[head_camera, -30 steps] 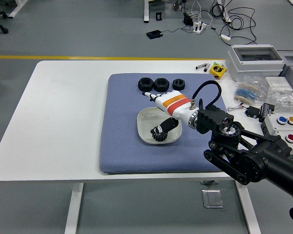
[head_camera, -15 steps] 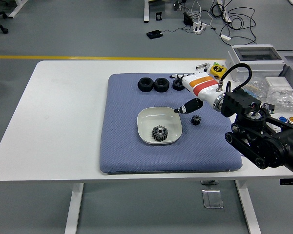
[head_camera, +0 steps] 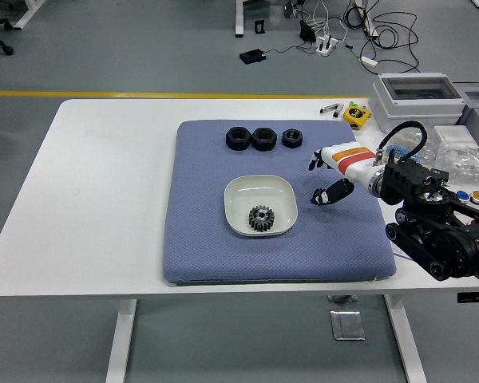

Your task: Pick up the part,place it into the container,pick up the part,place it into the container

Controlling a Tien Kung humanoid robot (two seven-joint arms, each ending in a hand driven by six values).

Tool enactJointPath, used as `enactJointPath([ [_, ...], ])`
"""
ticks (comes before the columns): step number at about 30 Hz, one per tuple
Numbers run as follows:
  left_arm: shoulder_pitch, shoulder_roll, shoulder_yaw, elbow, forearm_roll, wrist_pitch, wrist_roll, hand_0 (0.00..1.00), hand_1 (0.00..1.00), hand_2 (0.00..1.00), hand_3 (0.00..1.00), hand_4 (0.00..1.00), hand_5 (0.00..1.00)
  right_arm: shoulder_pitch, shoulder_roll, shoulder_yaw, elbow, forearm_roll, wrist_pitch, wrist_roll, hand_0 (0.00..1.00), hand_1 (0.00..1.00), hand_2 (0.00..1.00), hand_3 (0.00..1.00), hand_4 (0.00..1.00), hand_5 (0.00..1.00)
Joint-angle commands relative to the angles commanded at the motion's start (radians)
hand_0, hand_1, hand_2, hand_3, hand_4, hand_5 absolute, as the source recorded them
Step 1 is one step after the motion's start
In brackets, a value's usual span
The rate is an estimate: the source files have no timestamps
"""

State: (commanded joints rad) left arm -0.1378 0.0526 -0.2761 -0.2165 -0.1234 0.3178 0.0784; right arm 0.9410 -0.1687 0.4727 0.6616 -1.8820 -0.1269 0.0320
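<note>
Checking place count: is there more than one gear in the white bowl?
No, the white bowl holds a single gear; the right hand is off to the bowl's right over the blue mat.

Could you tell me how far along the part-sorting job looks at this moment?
One gear already lies in the white container. The right hand hovers over a small black gear on the blue mat beside the container; no grasp is visible yet. That gear remains to be picked and placed. Three black nuts lie along the mat's far edge.
</note>
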Motion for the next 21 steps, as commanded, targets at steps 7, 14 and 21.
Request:
enactJointPath([
  [7,-0.003,-0.001,-0.01,-0.002,0.018,0.001,0.006,0.514,0.533,0.699,0.603,0.594,0.58,0.001,0.023,-0.043,-0.042,0.039,-0.018,0.011,0.334,0.529,0.583,0.604,0.892,0.308],
  [14,-0.02,0.002,-0.026,-0.005,0.046,0.004,0.016,0.515,0.533,0.698,0.604,0.595,0.579,-0.01,0.036,-0.054,-0.089,0.083,-0.04,0.006,0.303,0.493,0.549,0.583,0.856,0.313],
  [21,-0.028,0.002,-0.031,-0.006,0.054,0.005,0.018,0.515,0.539,0.7,0.604,0.595,0.579,-0.016,0.047,-0.076,-0.13,0.12,-0.048,0.006,0.274,0.463,0.537,0.571,0.834,0.332],
])
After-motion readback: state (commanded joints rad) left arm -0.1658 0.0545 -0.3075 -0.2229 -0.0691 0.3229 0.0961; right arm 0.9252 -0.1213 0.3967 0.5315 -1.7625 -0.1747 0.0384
